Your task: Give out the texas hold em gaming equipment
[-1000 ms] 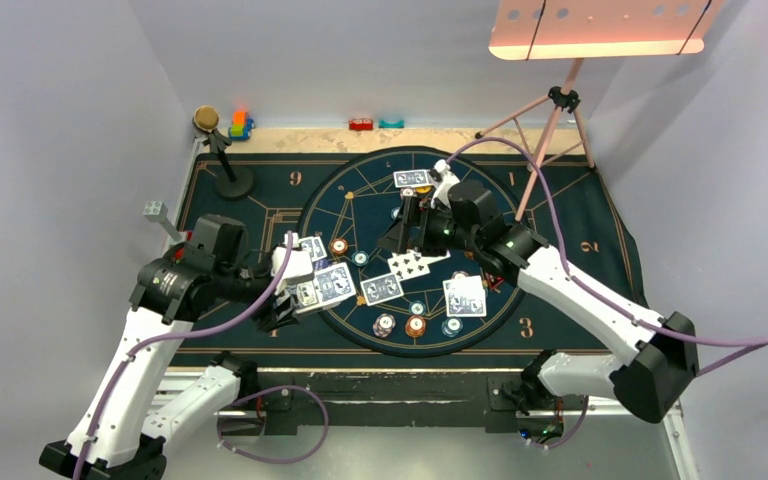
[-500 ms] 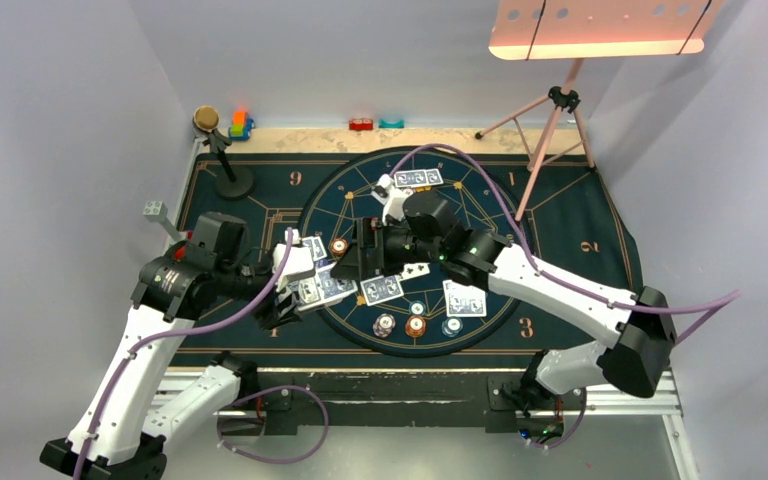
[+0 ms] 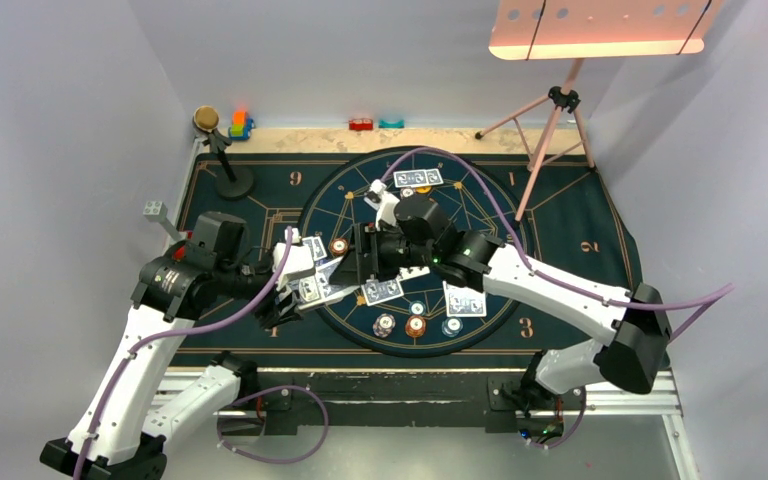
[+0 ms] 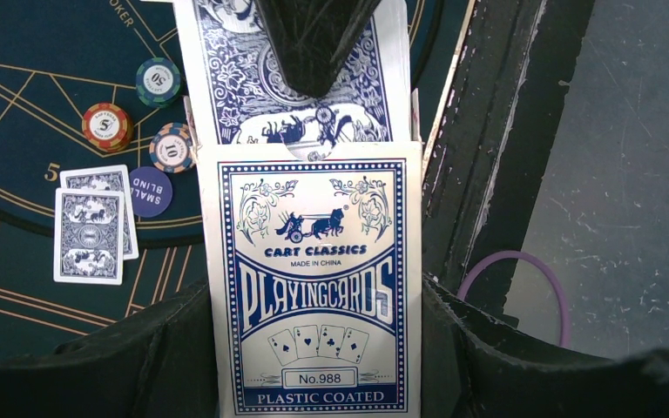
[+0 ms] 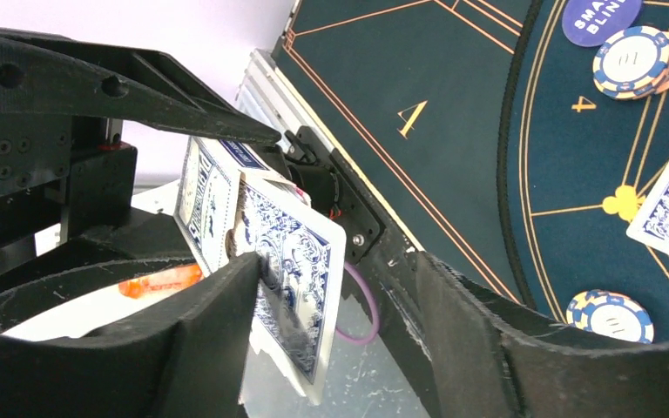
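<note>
Plastic-coated stock: light, thin, slick, bendy. Clamps card box [image 4: 318,218] in left tool [image 4: 314,300] over near-left part of mat [image 3: 260,190]; straddles protruding top card [image 5: 300,279] with right tool [image 5: 340,287], jaws apart. Best pinched flat across both faces, pulled straight.

Right arm [image 3: 550,285] swung leftward; its fingers [image 5: 218,331] now straddle card [image 5: 300,261] protruding from deck box [image 4: 314,287].
</note>
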